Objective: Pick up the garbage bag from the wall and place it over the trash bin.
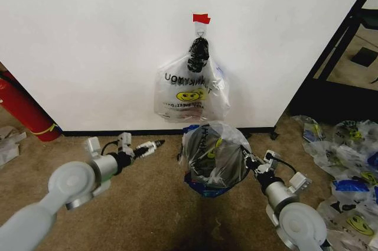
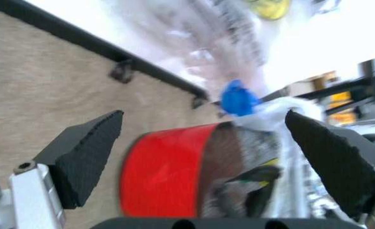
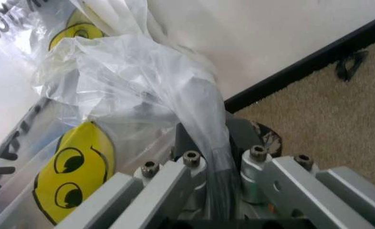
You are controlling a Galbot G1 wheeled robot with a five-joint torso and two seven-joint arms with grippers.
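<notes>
My right tool (image 1: 251,162) is clamped on a gathered fold of the garbage bag (image 1: 214,152), which is draped over the trash bin (image 1: 207,187) on the carpet below the wall (image 1: 88,38). The bin sits at about six o'clock from the bundle of bags (image 1: 189,88) hanging on the hook. My left tool (image 1: 155,144) hovers with fingers spread wide at the bin's nine o'clock, gripping nothing.

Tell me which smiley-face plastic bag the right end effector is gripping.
The clear smiley-face garbage bag draped over the small red-based trash bin, pinched by the right end effector; the black-knotted bundle hangs on the wall hook.
</notes>
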